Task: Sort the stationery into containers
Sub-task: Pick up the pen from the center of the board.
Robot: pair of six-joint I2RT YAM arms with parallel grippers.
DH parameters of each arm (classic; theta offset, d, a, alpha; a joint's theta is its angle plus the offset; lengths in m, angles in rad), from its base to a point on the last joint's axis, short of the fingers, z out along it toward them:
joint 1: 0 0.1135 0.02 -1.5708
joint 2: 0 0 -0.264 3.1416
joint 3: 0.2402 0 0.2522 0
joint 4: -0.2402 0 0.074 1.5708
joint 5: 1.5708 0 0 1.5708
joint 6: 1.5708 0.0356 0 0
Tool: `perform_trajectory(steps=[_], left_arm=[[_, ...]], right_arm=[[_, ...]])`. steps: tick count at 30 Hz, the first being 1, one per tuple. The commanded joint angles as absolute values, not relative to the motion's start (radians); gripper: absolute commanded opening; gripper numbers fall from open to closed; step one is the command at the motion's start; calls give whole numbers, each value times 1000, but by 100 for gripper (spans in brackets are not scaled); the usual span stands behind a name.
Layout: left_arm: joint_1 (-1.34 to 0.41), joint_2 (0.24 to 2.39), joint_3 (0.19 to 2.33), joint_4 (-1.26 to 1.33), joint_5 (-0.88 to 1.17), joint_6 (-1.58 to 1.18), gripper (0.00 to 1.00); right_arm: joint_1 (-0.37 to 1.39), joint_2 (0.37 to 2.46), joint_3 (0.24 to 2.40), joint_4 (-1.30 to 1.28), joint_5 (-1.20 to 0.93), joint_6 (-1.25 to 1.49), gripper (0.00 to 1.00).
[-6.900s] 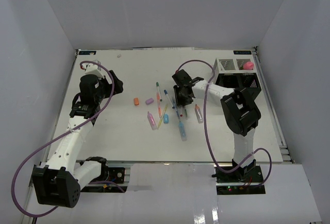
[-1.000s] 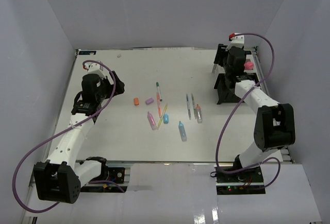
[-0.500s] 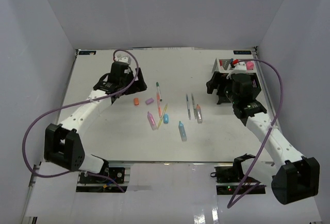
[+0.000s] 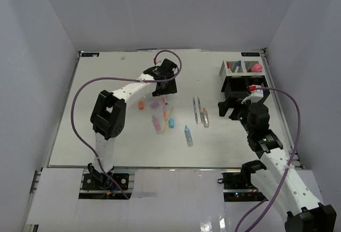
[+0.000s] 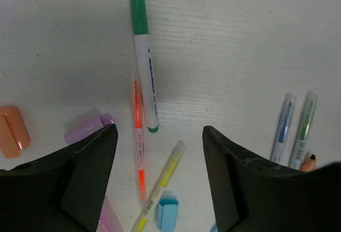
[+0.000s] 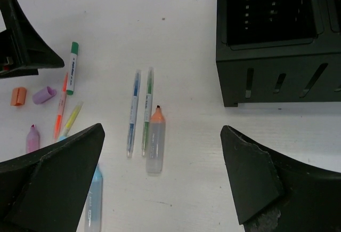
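The left arm rises from its base at the near left, folds sharply at the elbow and runs out low across the desk to the middle, its wrist tipped down over the scattered stationery. The left jaws stand wide apart and hold nothing. Its wrist view looks between them at a green-capped pen lying flat, with an orange pen alongside and touching it. A yellow pen slants just beside the orange one, and a small blue piece lies at the yellow pen's near end. A purple marker and an orange eraser lie off to the left, near each other but apart. The right arm leans up from the near right, its wrist stopping just short of the black organizer and turned toward the desk's middle. The right jaws are also spread wide and empty. Between them a blue pen and a thin green pen lie side by side, with an orange-tipped marker touching the green one. A blue marker lies nearer the arms and a pink marker farther left. The organizer sits at the far right of the desk. White mesh bins adjoin its far side, one of them holding a round pink object. Another bin shows red and blue tips too small to name.
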State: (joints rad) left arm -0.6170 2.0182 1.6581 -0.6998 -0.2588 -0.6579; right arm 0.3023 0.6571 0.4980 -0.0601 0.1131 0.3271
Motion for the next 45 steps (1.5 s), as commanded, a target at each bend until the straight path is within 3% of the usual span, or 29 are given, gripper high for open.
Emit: perform_trajectory(steps=[1, 16, 26, 45], left_arm=[[-612, 2055, 1752, -779, -351, -695, 74], [-612, 2158, 1822, -798, -328, -730, 42], [-612, 2201, 1838, -793, -301, -727, 34], [-611, 2258, 1861, -804, -287, -724, 33]], right_arm=[[298, 631, 474, -46, 111, 308, 96], [298, 594, 433, -46, 104, 301, 97], [298, 595, 431, -48, 114, 301, 96], [298, 589, 425, -51, 114, 299, 97]])
